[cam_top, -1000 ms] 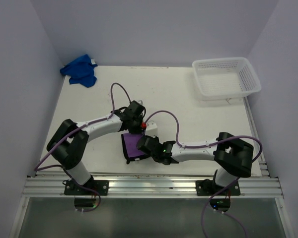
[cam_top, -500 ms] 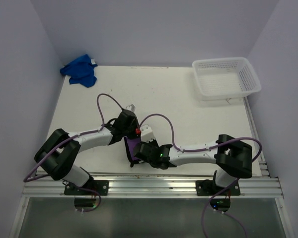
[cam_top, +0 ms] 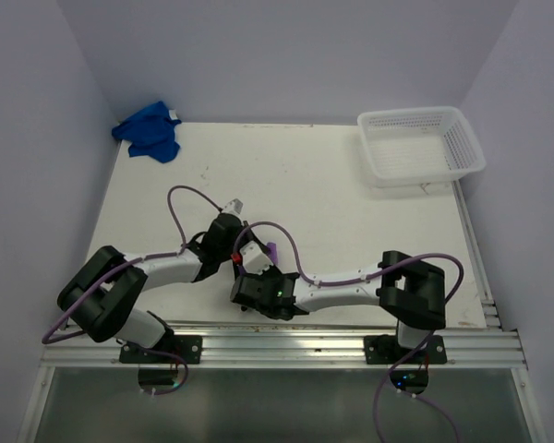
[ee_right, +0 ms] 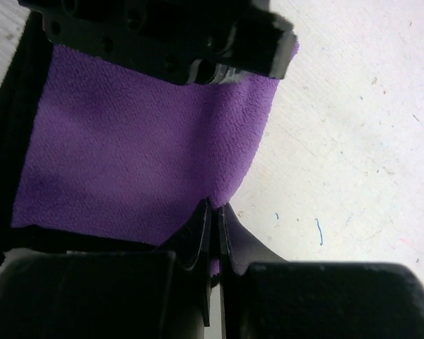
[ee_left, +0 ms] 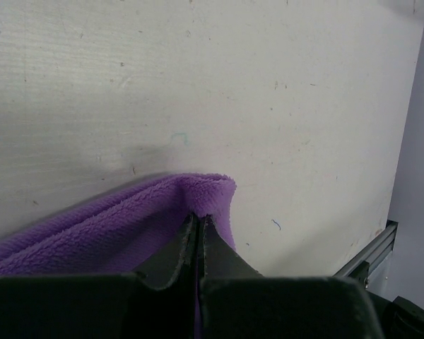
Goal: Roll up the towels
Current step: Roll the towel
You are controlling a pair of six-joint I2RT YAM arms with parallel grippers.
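Note:
The purple towel [ee_left: 120, 222] lies near the table's front edge, and both grippers pinch it. My left gripper [ee_left: 198, 220] is shut on a folded corner of it. In the right wrist view my right gripper [ee_right: 214, 207] is shut on the edge of the same purple towel [ee_right: 141, 148], with the left gripper's black body [ee_right: 198, 42] just beyond. From above, the left gripper [cam_top: 243, 251] and right gripper [cam_top: 249, 281] crowd together, and only a sliver of the purple towel [cam_top: 270, 250] shows. The blue towel [cam_top: 148, 132] lies bunched in the far left corner.
A white mesh basket [cam_top: 420, 143] stands at the far right corner. The metal rail [cam_top: 277, 346] runs along the near edge just in front of the grippers. Purple cables loop over both arms.
Both grippers have turned with the purple towel. More of it was visible from above; now it is almost hidden under them.

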